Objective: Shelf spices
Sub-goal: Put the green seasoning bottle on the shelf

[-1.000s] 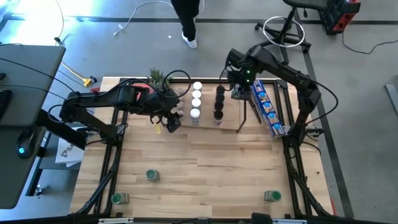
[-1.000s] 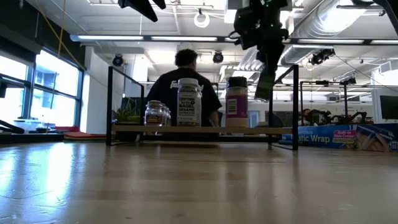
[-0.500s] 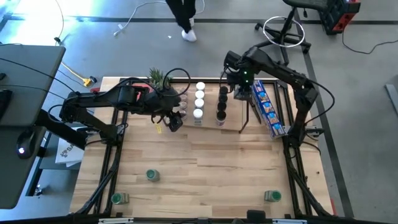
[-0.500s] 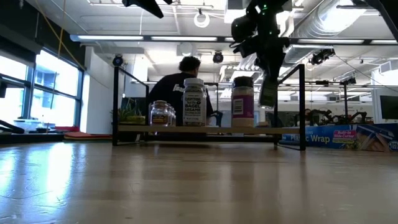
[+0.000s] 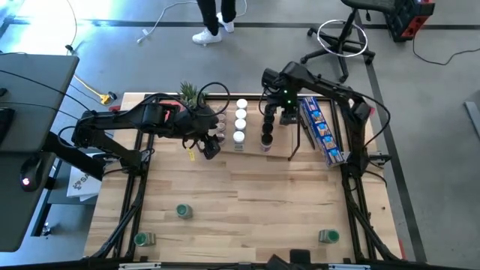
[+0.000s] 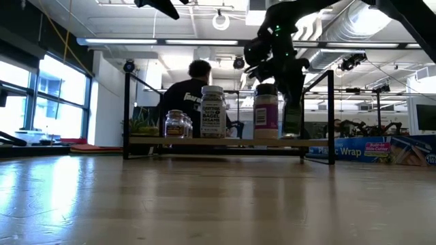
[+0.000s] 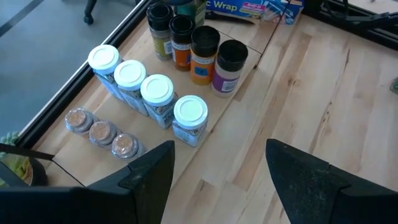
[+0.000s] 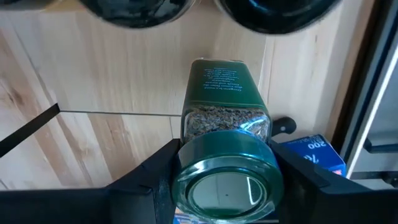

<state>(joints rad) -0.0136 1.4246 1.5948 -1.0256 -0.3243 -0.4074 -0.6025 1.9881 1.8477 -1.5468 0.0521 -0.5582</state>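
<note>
The right gripper point(image 8: 225, 163) clamps a green-lid jar point(image 8: 226, 140), its lower end in view. The left gripper point(image 7: 221, 163) hovers apart, fingertips in view.

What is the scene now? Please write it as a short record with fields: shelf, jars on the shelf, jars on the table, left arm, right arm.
shelf: light-wood rack at the table's far side
jars on the shelf: four white-lidded, four black-lidded, four brownish-lidded
jars on the table: three green-lidded, near the front
left arm: left gripper hovers beside the shelf, fingers open and empty
right arm: right gripper over the shelf, fingers shut on a green-lidded jar
</note>
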